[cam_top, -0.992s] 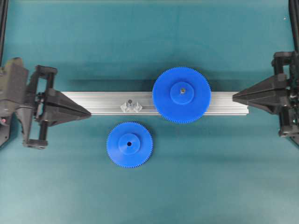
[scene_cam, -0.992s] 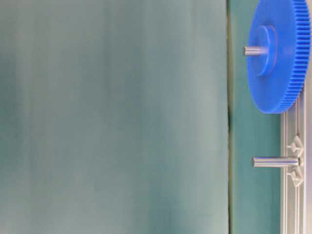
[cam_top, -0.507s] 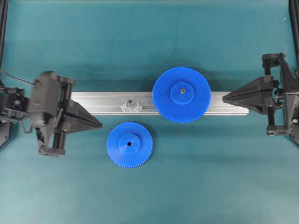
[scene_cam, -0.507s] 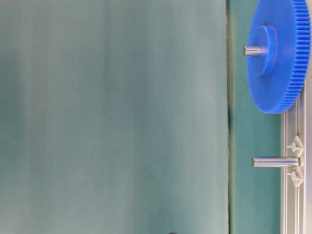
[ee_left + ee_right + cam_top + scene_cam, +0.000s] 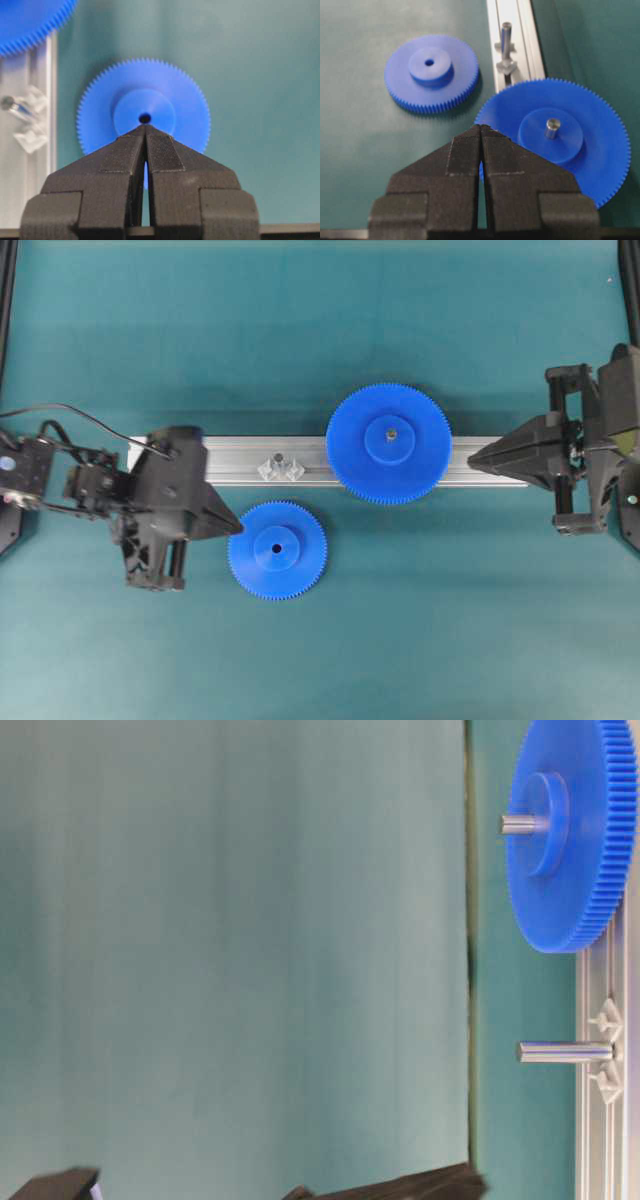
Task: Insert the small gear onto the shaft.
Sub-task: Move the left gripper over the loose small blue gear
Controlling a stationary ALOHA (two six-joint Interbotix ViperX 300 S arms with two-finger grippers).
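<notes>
Blue small gear (image 5: 277, 550) flat on the mat, just beyond the closed, empty left gripper (image 5: 238, 529).

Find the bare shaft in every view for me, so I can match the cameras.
Overhead: the shaft on the rail, left of centre.
Table-level: lower right, lying sideways.
Left wrist: left edge.
Right wrist: top, right of centre.
Shared landmark: the larger gear.

A larger blue gear (image 5: 388, 444) sits on a silvery rail (image 5: 230, 461) across teal table (image 5: 300, 320).
</notes>
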